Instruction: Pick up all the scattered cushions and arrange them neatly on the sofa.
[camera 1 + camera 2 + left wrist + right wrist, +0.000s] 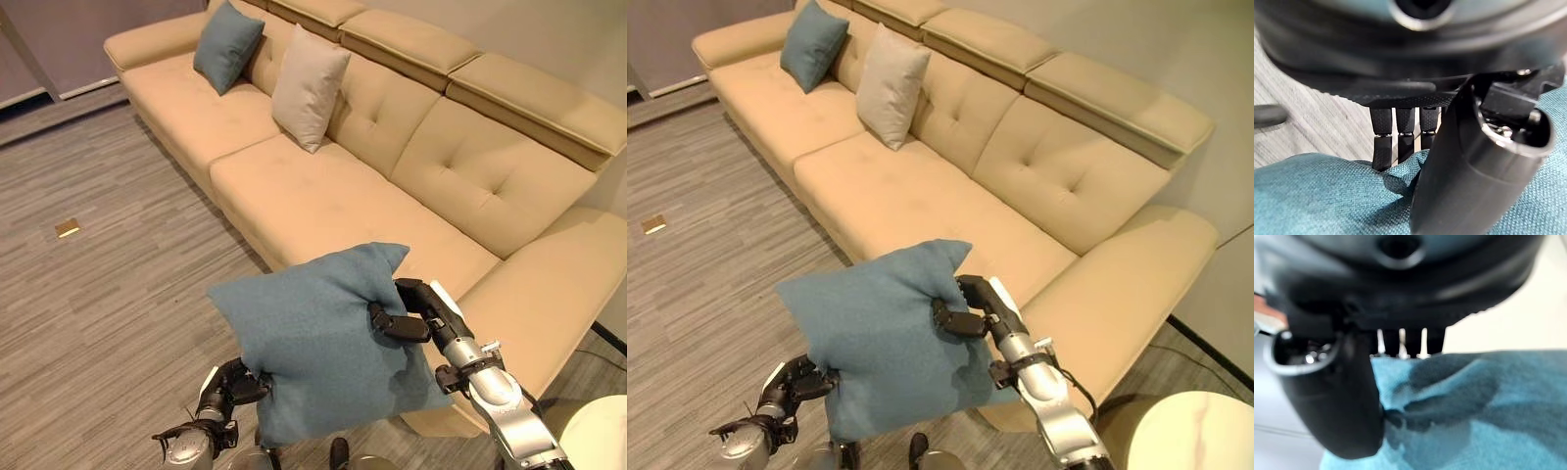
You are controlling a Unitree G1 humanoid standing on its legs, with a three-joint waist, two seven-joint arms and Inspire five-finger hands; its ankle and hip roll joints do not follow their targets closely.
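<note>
Teal fabric dominates the lower centre of the head views: a teal cushion (318, 343) is held up in the air between both hands, in front of the sofa's front edge and above the floor. The right hand (416, 311) is seen at the cushion's right edge, its fingers and thumb curled into the cloth so that the fabric is pinched and puckered around them; the same pinch is shown from close up in the right wrist view, where the thumb (1342, 401) is pressed into the teal fabric. The left hand (232, 384) is seen at the cushion's lower left corner, and in the left wrist view its fingers (1382, 142) are bent down into the cloth with the thumb closed against it, so that this corner is gripped too.

Behind the cushion, a long beige sofa (323, 191) is stretched diagonally from the upper left to the right of the frame. Two more cushions are propped upright against its backrest in the upper left: a second teal cushion (227, 45) at the far end, and a beige cushion (308, 86) just beside it, slightly apart. Grey wood-grain floor (108, 294) is seen on the left, with a small brass floor plate (67, 228) set into it. Part of a round white table (1195, 431) is seen in the lower right corner.
</note>
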